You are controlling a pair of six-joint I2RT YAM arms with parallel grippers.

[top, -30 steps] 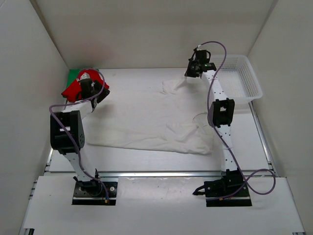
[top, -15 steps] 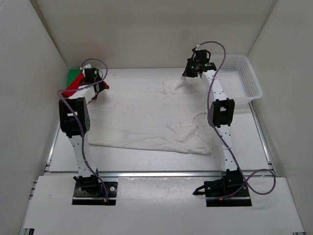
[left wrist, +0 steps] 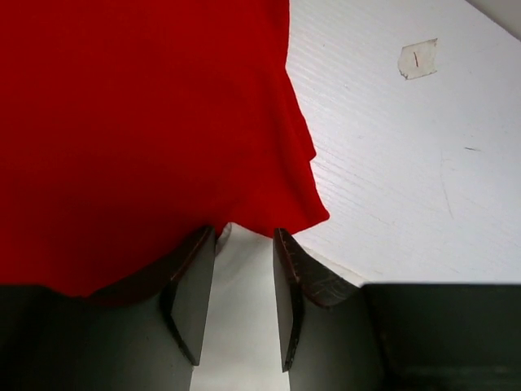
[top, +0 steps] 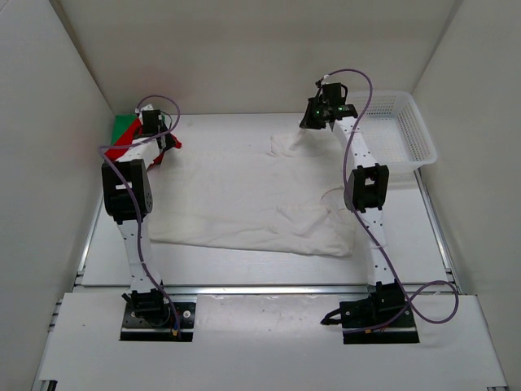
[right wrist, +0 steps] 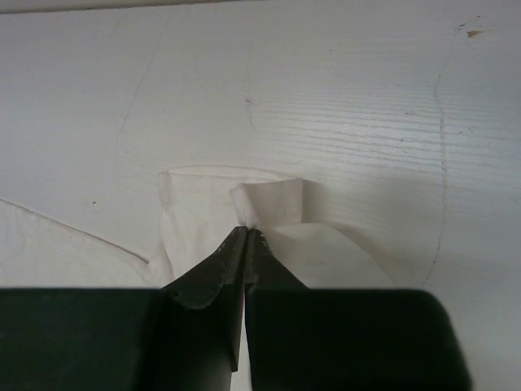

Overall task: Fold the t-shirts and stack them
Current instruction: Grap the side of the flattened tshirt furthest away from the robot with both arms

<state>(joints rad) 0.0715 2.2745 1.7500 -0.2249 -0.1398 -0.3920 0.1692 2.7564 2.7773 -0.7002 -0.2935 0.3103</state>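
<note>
Folding: right pincer (right wrist: 247,234) clamped on off-white cloth t-shirt (right wrist: 273,204) | left pincer (left wrist: 244,235) apart by red cloth t-shirt (left wrist: 146,122) | bring your left over.

A spread t-shirt (top: 244,195) lies midway on the table (top: 220,134), basket (top: 403,134) far right (t-shirt pile (top: 122,130) far left).

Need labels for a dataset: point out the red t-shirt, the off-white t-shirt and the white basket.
red t-shirt (left wrist: 138,122), left wrist view, middle of the cloth.
off-white t-shirt (top: 244,199), top view, its flat middle.
white basket (top: 399,130), top view, bare mesh floor.
</note>
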